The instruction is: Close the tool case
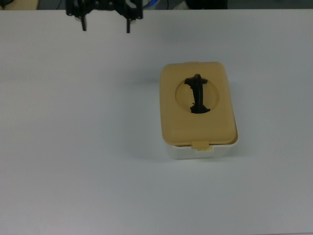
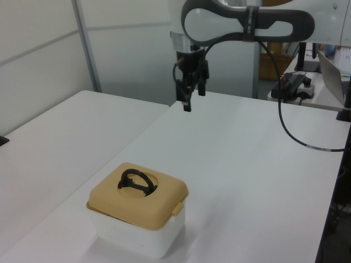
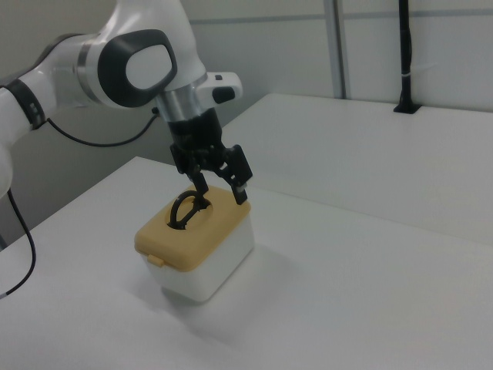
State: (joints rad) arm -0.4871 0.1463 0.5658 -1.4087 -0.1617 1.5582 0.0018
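A white rectangular plastic tool case (image 1: 198,151) sits on the white table (image 1: 73,147) with its tan lid (image 1: 195,125) and black handle (image 1: 197,93) seated on top, well below and clear of the black two-finger gripper (image 1: 105,23), its jaws spread apart and empty.

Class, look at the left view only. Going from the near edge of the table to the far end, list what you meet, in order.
White tub → tan lid with its black handle → bare table → gripper hanging above the far end.
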